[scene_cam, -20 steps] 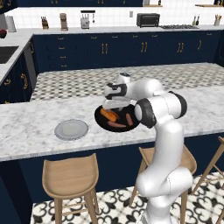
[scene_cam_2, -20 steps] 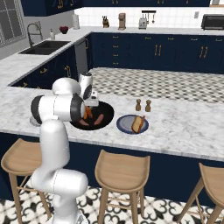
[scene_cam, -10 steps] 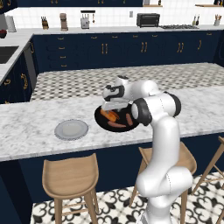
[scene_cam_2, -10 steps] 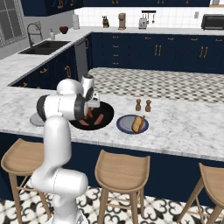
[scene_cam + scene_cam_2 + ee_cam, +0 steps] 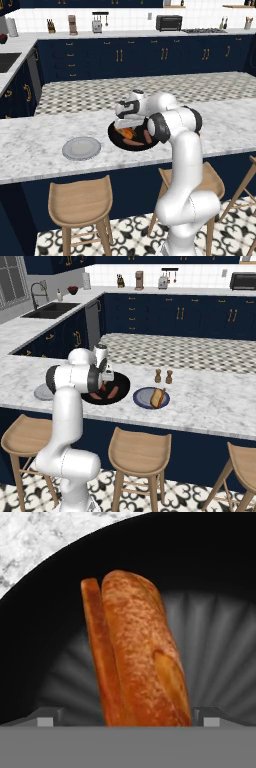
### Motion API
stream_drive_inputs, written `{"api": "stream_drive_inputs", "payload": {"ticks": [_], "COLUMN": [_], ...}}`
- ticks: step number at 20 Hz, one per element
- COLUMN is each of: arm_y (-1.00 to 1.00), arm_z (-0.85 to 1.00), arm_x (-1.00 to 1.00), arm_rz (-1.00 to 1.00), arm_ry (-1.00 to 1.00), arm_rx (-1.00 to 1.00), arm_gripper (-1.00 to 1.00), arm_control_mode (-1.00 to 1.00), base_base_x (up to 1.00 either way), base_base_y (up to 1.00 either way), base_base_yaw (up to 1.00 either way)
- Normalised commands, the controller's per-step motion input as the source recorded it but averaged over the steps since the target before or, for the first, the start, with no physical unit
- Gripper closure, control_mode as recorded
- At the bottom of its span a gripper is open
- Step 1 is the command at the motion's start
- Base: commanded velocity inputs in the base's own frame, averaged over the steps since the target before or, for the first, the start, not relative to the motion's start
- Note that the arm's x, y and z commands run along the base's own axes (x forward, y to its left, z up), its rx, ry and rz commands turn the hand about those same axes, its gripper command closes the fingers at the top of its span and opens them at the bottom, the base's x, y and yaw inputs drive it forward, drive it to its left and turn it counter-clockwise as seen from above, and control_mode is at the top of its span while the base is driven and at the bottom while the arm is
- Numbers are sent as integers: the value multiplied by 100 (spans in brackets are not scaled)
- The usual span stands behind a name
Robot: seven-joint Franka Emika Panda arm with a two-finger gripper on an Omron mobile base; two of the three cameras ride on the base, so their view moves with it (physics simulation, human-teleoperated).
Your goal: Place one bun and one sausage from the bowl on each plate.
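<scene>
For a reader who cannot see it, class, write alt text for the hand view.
A golden-brown split bun lies in the wide black bowl, seen close from just above. The open claw straddles the bun's near end, one dark fingertip at each side. A patch of white marble counter shows beyond the bowl's rim.

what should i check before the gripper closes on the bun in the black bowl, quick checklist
1. Gripper open: ok, its fingertips stand wide on either side of the bun.
2. Golden-brown split bun between the tips: ok, centred in the hand view.
3. Wide round black bowl under the hand: ok, on the marble counter.
4. Light grey round plate free for the bun: ok, bare.
5. Darker blue-grey round plate served: a bun lies on it; sausage cannot tell.
6. Reddish sausages left in the bowl: ok, at least one.
</scene>
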Motion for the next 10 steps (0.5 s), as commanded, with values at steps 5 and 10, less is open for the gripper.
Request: {"api": "stream_drive_inputs", "payload": {"ticks": [5, 10], "arm_y": [20, 18], "arm_z": [-44, -56], "arm_x": [3, 0], "arm_rz": [5, 3], "arm_ry": [0, -4], "arm_rx": [0, 1], "arm_gripper": [-100, -100], "arm_control_mode": [-100, -100], "base_base_x": [0, 0], "base_base_y": [0, 0], "base_base_yaw": [0, 0]}}
